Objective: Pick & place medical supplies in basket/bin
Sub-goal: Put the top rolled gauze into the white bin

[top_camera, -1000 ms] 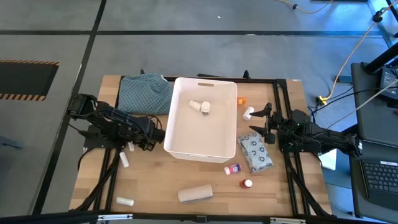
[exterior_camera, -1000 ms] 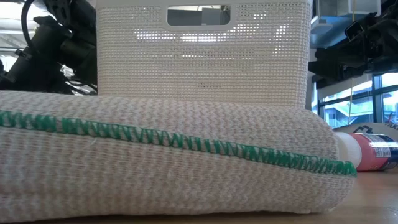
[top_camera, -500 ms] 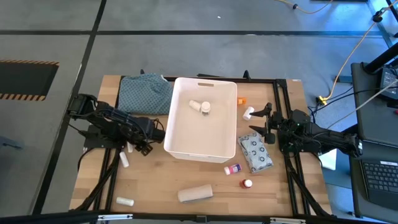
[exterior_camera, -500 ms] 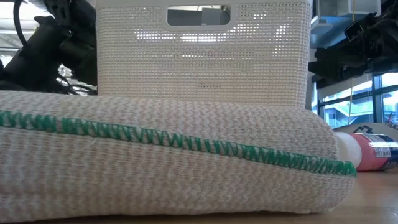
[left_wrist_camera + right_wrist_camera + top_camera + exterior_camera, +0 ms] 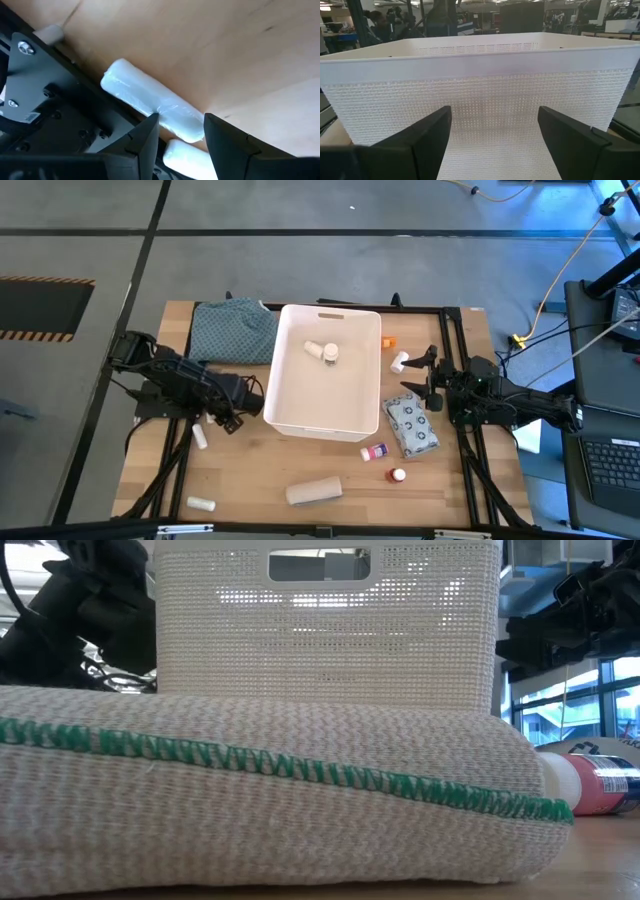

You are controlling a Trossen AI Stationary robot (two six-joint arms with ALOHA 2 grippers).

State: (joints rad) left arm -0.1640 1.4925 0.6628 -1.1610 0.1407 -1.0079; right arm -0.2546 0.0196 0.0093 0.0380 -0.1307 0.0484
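Observation:
The white basket stands mid-table with two white tubes inside. My left gripper is open at the basket's near-left corner; in the left wrist view its fingers stand either side of the end of a white roll, with a second white roll beside it, both lying on the table. My right gripper is open, right of the basket, facing its wall. On the table lie a beige roll, a patterned packet and two small bottles.
A teal-grey cloth lies at the far left corner. Another white roll sits near the near-left edge, and a small white tube and an orange-capped item sit right of the basket. Black frame rails run along both sides.
My left gripper has turned somewhat but barely moved from its place over the white rolls on the table. The right arm has kept still.

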